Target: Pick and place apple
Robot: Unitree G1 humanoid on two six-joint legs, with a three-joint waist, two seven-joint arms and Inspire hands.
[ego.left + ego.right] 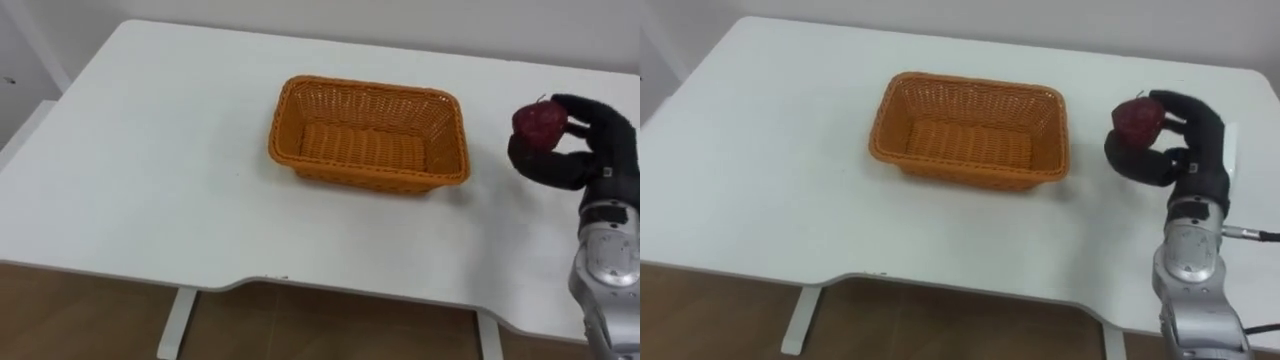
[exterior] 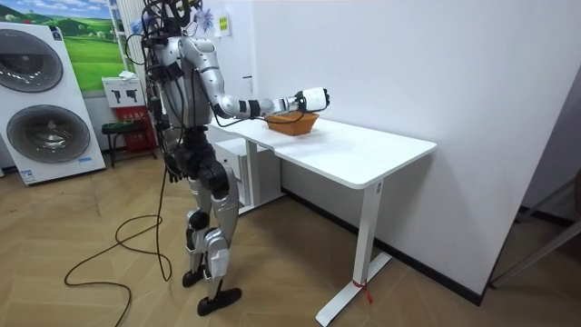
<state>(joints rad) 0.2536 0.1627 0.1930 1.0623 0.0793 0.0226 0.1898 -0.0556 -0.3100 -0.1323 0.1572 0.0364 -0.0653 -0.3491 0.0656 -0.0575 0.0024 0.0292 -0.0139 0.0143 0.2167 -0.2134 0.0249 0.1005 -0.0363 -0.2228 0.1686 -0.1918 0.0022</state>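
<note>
While it is held above the tabletop, one dark red apple (image 1: 539, 121) is seen at three o'clock from one orange wicker basket (image 1: 365, 172), near it but not over it. The apple is gripped by the right hand (image 1: 603, 145): the dark fingers are curled around its right side and the thumb is hooked beneath it, so the fruit is pinched between them. A small stem is shown pointing up.

The basket is seen empty, near the middle of one white table (image 1: 150, 180), with its long sides running from nine to three o'clock.

The apple is judged firm, rounded and fairly light, with smooth skin that could slip and flesh that could bruise if dropped. It is best taken around its widest part, with fingers and thumb set on opposite sides. The basket is judged light and stiff, easily shifted if its rim is knocked.

One apple, one basket, one table and one hand are counted.
</note>
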